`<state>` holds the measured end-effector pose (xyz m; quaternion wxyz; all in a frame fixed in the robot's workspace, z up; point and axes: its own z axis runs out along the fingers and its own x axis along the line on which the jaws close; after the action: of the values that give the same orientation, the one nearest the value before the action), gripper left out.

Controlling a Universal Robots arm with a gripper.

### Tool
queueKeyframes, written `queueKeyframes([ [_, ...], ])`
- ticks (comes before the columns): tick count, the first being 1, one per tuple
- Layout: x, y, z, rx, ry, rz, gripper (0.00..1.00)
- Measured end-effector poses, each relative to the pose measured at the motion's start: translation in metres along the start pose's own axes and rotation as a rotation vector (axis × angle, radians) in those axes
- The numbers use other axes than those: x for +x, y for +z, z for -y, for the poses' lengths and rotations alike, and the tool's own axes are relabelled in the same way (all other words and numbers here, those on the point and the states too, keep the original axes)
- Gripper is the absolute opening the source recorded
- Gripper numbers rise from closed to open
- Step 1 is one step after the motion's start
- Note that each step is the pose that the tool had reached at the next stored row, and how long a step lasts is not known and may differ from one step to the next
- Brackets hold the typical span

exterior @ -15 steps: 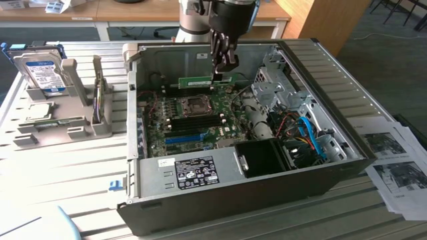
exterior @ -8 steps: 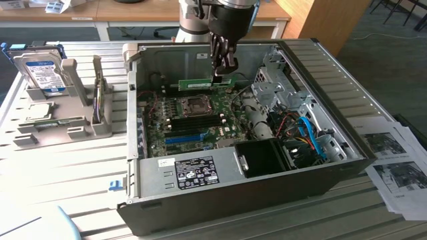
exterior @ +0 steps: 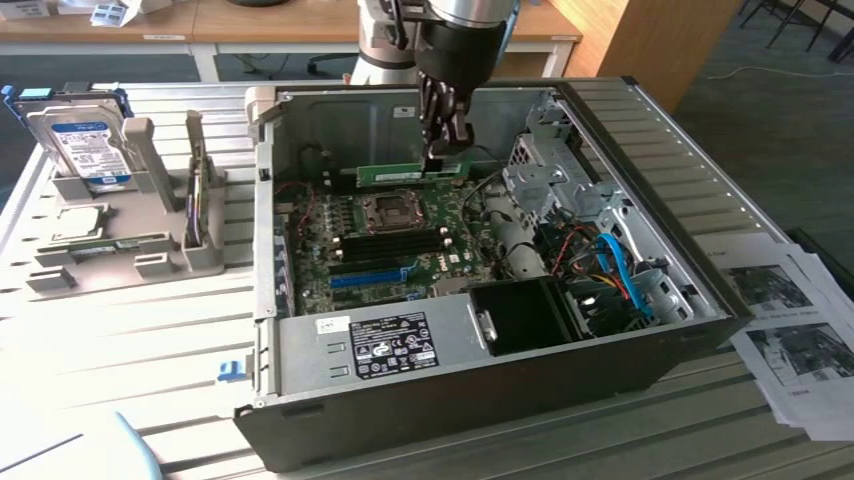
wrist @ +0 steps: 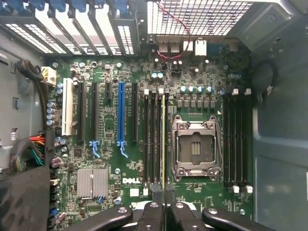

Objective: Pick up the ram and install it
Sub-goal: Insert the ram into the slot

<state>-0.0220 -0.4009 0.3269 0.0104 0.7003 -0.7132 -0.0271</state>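
The ram [exterior: 407, 173] is a thin green strip held lengthwise by one end, hanging above the motherboard [exterior: 350, 262] inside the open computer case [exterior: 641, 330]. My gripper [exterior: 445, 152] reaches down from above and is shut on it. In the wrist view the ram [wrist: 163, 139] shows edge-on as a thin line running away from the gripper [wrist: 163, 199]. It lies over the black memory slots [wrist: 154, 139] beside the CPU socket [wrist: 195, 149]. A second bank of black slots [wrist: 237, 139] lies on the socket's other side. I cannot tell whether the ram touches a slot.
A blue-labelled hard drive [exterior: 83, 145] stands in a grey rack at the exterior view's left. Printed papers [exterior: 794, 320] lie at the right. Inside the case are a blue slot [exterior: 363, 277], a black fan shroud [exterior: 534, 315], a metal drive cage [exterior: 547, 170] and loose cables [exterior: 614, 265].
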Motion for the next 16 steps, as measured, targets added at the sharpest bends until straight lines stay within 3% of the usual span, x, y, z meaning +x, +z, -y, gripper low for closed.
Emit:
queueKeyframes([
  [15,0.000,0.0161,0.0004,-0.0001,0.000,-0.0001,0.11],
  [16,0.001,0.0330,0.0008,-0.0001,0.000,-0.0003,0.11],
])
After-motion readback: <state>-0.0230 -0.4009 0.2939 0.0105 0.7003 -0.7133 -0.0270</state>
